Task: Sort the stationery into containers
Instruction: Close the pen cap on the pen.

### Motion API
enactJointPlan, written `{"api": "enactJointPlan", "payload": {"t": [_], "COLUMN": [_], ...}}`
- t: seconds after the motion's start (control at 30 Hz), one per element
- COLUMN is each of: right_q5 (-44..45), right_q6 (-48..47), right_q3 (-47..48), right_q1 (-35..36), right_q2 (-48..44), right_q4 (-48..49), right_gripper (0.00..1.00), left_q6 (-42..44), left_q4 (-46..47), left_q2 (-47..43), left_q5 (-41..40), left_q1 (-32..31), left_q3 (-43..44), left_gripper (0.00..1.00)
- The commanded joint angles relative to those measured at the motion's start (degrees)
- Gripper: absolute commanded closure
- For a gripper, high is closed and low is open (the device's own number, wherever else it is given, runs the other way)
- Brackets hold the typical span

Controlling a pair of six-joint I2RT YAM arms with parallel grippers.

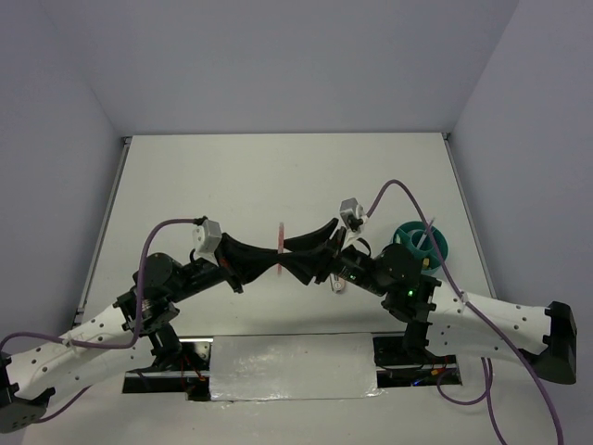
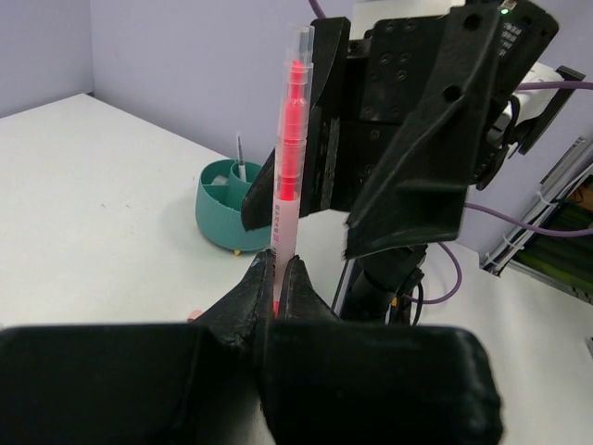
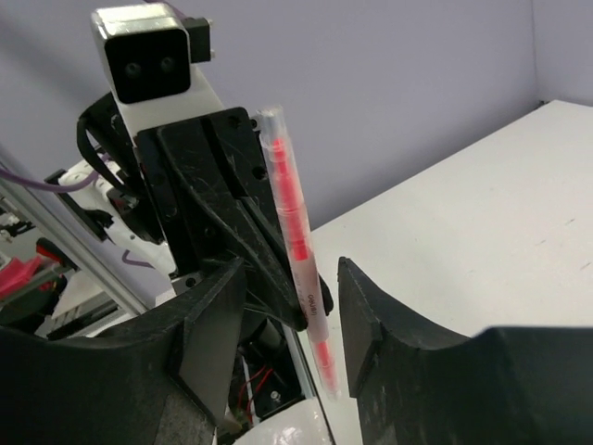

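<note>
Left gripper (image 2: pixel 278 278) first: its arm reaches in high toward the middle of the white table (image 1: pixel 278 176), jaws pinched tight on the lower end of a thin pink-red pen (image 2: pixel 289 158), which it holds upright above the table. I see small dark print on the clear barrel, too small to read. Facing it, my right gripper (image 3: pixel 292 287) has its fingers apart on either side of the pen, not clamping it. Further right, the round teal divided cup (image 1: pixel 422 243) sits with a thin grey pen (image 2: pixel 240 153) standing in it.
</note>
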Motion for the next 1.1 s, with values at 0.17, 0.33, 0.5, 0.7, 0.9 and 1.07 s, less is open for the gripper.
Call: {"api": "enactJointPlan", "payload": {"t": [0.17,0.33,0.5,0.7,0.9,1.07], "right_q5": [-0.4,0.2,1.9,1.4,0.8,2.6], "right_q6": [-2.9,-3.7,-4.3,-5.4,-7.4,-8.4], "right_q3": [0.5,1.4,1.5,2.0,2.4,2.4], "right_q1": [0.4,0.4,0.4,0.4,0.4,0.4], "right_q2": [2.4,2.6,1.1,1.0,1.8,1.0], "right_q4": [4.5,4.9,4.4,3.4,0.2,-3.3], "right_gripper": [0.59,0.58,0.65,1.0,1.0,1.0], "left_q6": [-2.6,-3.0,-2.9,-2.8,-1.8,1.6], "left_q4": [6.5,6.2,5.3,4.2,-1.9,-8.6], "left_q2": [1.6,1.8,0.6,0.6,1.5,-1.0], "left_q5": [3.9,4.7,3.8,3.6,3.2,-0.2], "left_q1": [0.2,0.3,0.2,0.1,0.2,0.1], "left_q3": [0.3,0.0,-0.8,-0.5,3.8,8.9], "left_gripper": [1.0,1.0,1.0,1.0,0.34,0.22]}}
